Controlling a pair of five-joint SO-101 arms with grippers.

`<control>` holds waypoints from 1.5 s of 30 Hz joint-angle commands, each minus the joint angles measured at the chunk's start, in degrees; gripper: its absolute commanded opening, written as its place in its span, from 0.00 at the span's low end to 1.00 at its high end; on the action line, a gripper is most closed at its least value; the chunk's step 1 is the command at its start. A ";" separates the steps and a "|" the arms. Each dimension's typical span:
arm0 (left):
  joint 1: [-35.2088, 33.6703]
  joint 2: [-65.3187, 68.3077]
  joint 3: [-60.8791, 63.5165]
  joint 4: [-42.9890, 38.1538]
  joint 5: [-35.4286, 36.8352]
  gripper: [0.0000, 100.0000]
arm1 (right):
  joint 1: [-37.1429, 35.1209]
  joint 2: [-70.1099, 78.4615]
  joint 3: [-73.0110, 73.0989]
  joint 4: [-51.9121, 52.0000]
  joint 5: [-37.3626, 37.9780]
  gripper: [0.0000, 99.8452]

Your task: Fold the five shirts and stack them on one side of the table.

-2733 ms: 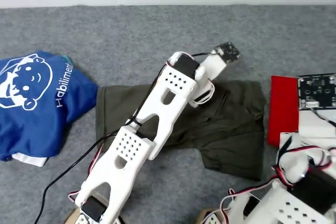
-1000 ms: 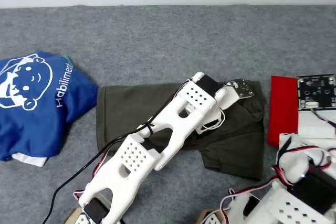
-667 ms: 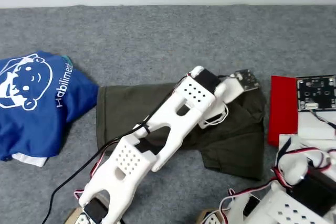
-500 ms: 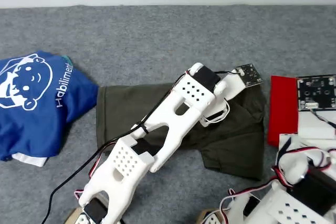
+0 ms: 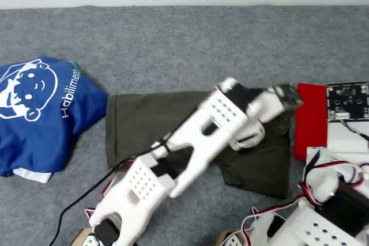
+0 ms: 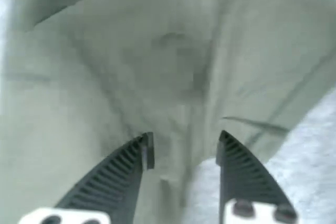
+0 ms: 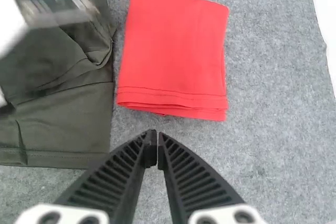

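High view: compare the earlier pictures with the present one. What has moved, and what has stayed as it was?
The left gripper swung across the olive shirt toward the red shirt. It is now open over the olive fabric and grips nothing. The right gripper, the blue shirt and the other two shirts stayed put.

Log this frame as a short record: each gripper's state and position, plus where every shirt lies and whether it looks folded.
left gripper: open, low over the dark green shirt
right gripper: shut, empty, above the table near the red shirt
dark green shirt: spread mid-table, wrinkled, under the left arm
red shirt: folded into a neat rectangle, right beside the green shirt
blue shirt: loose, unfolded, on the left arm's side, lying over a white garment
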 commanded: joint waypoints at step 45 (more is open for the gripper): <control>3.25 13.19 -23.96 0.18 -2.29 0.01 | -0.04 -0.57 -0.79 -0.31 -0.44 0.01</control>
